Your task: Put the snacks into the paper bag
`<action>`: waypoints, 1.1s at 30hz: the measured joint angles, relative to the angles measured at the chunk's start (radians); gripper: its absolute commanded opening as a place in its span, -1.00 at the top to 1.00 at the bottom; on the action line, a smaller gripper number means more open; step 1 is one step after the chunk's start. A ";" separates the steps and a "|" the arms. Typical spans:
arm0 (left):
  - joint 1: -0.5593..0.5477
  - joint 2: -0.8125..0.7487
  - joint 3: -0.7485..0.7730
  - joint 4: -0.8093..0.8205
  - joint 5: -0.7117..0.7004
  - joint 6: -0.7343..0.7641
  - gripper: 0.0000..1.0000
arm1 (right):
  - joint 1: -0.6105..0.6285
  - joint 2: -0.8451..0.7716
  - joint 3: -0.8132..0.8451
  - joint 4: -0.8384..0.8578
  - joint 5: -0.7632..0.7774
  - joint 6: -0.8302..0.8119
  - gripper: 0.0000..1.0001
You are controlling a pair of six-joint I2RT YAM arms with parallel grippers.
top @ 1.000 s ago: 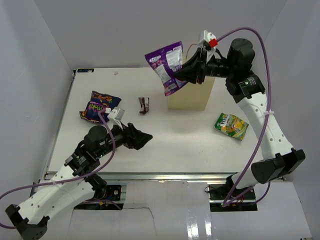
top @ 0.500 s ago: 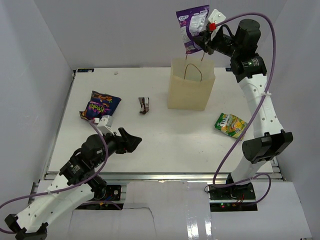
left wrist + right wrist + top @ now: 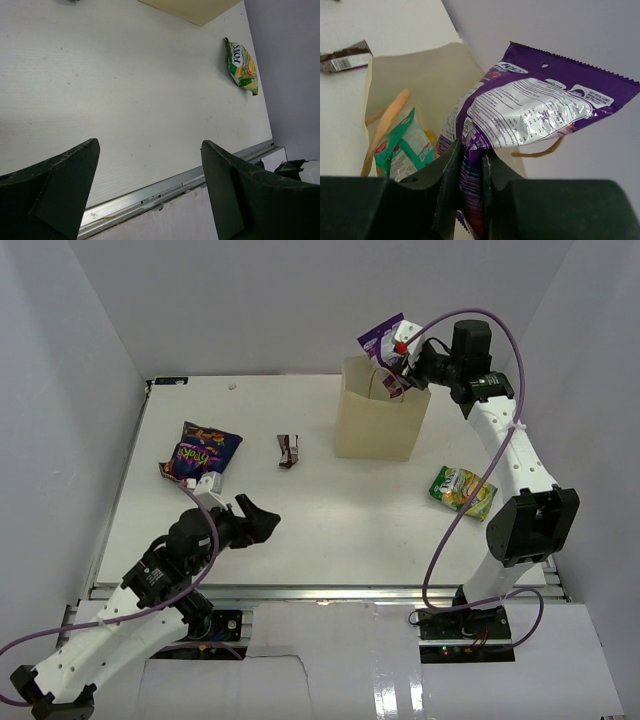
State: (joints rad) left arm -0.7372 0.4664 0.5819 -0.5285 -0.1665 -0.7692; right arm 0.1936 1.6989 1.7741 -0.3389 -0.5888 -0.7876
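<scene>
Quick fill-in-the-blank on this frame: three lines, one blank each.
1. The right gripper is ___ on the purple packet above the paper bag.
2. The left gripper, holding nothing, is ___.
3. The teal-white packet lies ___ the bag.

Missing words: shut; open; inside.

At far middle of tabletop [image 3: 340, 510], paper bag [image 3: 375, 430]; inside, tucked packet [image 3: 402, 145]; over its mouth, held packet [image 3: 382, 337] in right tool [image 3: 469, 155]. Left of bag, small wrapper [image 3: 289, 450], then large packet [image 3: 200, 452]. Right and nearer, lone packet [image 3: 463, 491].
</scene>
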 measured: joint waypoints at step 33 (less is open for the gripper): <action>0.117 0.640 0.204 -0.411 -0.359 -0.200 -0.93 | -0.179 -0.500 -0.502 -0.206 -0.067 0.205 -0.30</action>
State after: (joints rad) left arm -0.6205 1.1065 0.7856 -0.9398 -0.5255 -0.9695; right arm 0.0143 1.1992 1.2724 -0.5446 -0.6559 -0.5827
